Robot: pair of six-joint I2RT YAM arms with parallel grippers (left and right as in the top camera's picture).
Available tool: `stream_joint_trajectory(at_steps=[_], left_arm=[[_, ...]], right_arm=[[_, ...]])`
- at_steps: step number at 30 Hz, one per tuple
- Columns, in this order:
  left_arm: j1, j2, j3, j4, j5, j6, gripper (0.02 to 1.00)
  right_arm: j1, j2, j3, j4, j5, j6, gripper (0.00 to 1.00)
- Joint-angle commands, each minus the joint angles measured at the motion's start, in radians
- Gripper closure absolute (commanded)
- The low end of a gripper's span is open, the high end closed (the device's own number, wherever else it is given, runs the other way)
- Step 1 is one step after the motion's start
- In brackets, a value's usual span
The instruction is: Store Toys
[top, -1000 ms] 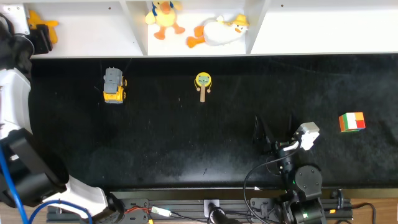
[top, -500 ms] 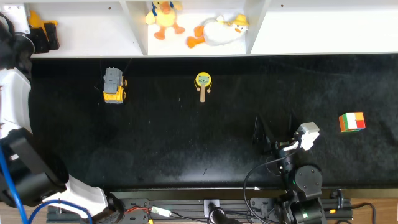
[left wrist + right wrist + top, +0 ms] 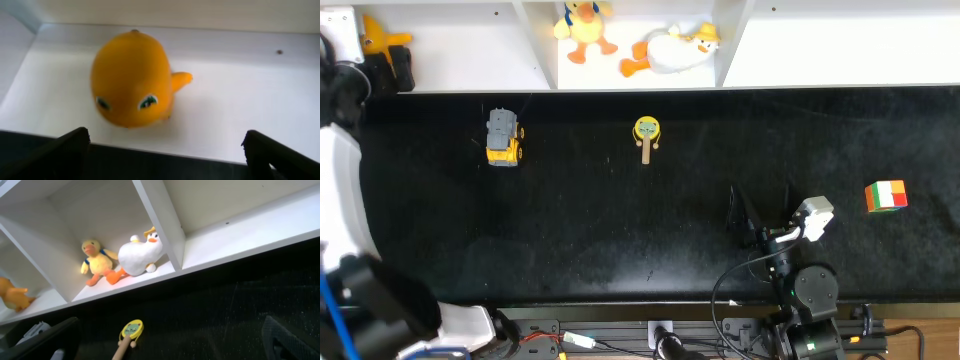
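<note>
White shelving (image 3: 820,60) is running along the far edge of the black mat (image 3: 620,240), and its open compartments are facing the arms so toys can be slid straight in. Over at the left, the left gripper (image 3: 165,137) is hovering at the mouth of the end compartment with its fingers spread wide and nothing between them. The orange plush toy (image 3: 132,80) is sitting free on the compartment floor just beyond the fingertips, so I'd say that one is stored. The right gripper (image 3: 762,212) is held well above the mat near its own base, its fingers likewise parted and empty, probably parked out of the way while the other arm is working. In the middle compartment a white goose (image 3: 670,50) is lying on its side beside a yellow duck (image 3: 585,28), both looking put away. Three toys are waiting out on the mat, well apart from one another: a yellow and grey truck (image 3: 503,137) nearest the left arm, a striped cube (image 3: 886,196) off to the right, and a small yellow rattle (image 3: 646,133) near the shelf's middle.
</note>
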Motion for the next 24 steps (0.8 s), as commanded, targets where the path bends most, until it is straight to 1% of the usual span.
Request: stream_joint_trajectory(at_steps=[1, 7, 8, 14, 16, 22, 24], left_arm=[[-0.003, -0.129, 0.014, -0.072, 0.01, -0.005, 0.02], [-0.003, -0.278, 0.013, -0.251, 0.011, -0.004, 0.023], [-0.003, -0.299, 0.013, -0.283, 0.023, 0.0, 0.02], [-0.005, -0.41, -0.047, -0.421, 0.195, 0.032, 0.02], [-0.012, -0.435, -0.1, -0.432, 0.228, 0.033, 0.02], [-0.099, -0.448, -0.283, -0.396, 0.228, 0.024, 0.02], [-0.149, -0.448, -0.351, -0.338, 0.181, 0.003, 0.02]], right_arm=[[-0.003, -0.01, -0.014, 0.005, 0.01, 0.0, 0.005], [-0.003, -0.01, -0.014, 0.005, 0.01, 0.0, 0.005], [-0.003, -0.01, -0.014, 0.005, 0.01, 0.0, 0.005], [-0.003, -0.01, -0.014, 0.005, 0.01, 0.0, 0.005], [-0.003, -0.01, -0.014, 0.005, 0.01, 0.0, 0.005], [-0.003, -0.01, -0.014, 0.005, 0.01, 0.0, 0.005], [-0.003, -0.01, -0.014, 0.005, 0.01, 0.0, 0.007]])
